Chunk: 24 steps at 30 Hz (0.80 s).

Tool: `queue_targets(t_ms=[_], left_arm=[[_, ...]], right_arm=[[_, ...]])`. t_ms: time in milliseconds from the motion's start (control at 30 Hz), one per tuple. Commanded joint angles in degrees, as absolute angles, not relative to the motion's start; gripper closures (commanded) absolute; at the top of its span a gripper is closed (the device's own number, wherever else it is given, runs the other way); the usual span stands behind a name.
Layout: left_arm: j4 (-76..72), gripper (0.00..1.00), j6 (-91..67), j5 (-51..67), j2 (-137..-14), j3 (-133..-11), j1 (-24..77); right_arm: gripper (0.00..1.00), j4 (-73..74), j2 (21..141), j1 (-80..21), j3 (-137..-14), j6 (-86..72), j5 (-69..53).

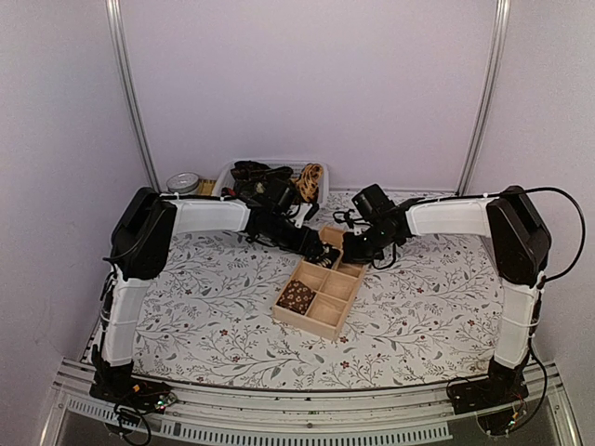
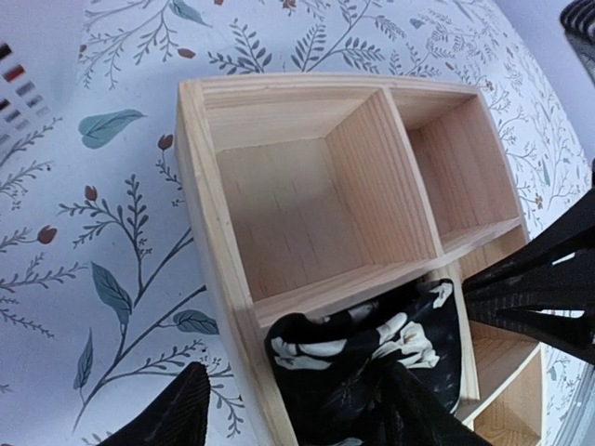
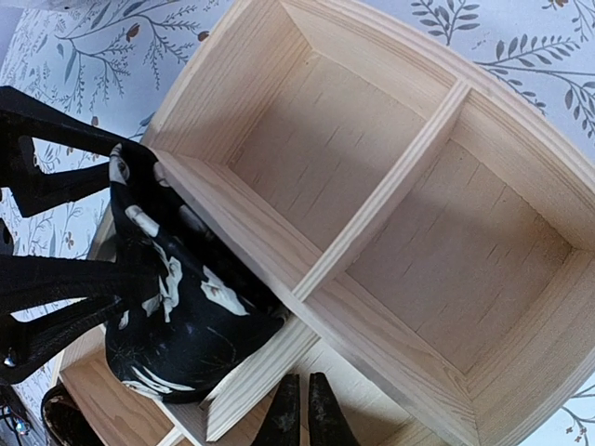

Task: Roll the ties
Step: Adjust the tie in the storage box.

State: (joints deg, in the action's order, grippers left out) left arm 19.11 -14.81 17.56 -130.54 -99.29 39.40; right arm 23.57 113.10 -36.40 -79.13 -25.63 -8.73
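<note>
A rolled black tie (image 2: 372, 348) with pale flowers sits in one compartment of the wooden box (image 2: 200, 186). My left gripper (image 2: 297, 418) stands open over it. One finger (image 2: 167, 413) is outside the box wall and the other rests on the tie's cloth. In the right wrist view the same tie (image 3: 186, 316) bulges above the divider, and my right gripper (image 3: 302, 413) is shut and empty over the neighbouring compartment. A brown patterned rolled tie (image 1: 297, 295) lies in the near-left compartment. From above, both grippers (image 1: 311, 243) (image 1: 358, 251) meet at the far end of the box (image 1: 307, 323).
A white bin (image 1: 226, 175) at the back holds a heap of dark and tan ties (image 1: 270, 181). A round tin (image 1: 183, 182) stands left of it. The box's other compartments (image 3: 316, 139) show bare wood. A flowered cloth (image 1: 204, 307) covers the table.
</note>
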Motion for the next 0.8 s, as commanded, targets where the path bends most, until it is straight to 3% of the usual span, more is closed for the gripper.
queue_targets(t_ms=[0, 767], left_arm=[[18.97, 0.38, -14.72, 17.41, -132.28, -100.0, 38.69], [18.83, 0.49, -15.64, 20.77, -132.98, -99.43, 38.44]], right_arm=[[0.95, 22.67, 116.86, -36.41, -80.33, -25.39, -9.67], [0.95, 20.68, 117.56, -38.13, -83.03, -27.42, -12.22]])
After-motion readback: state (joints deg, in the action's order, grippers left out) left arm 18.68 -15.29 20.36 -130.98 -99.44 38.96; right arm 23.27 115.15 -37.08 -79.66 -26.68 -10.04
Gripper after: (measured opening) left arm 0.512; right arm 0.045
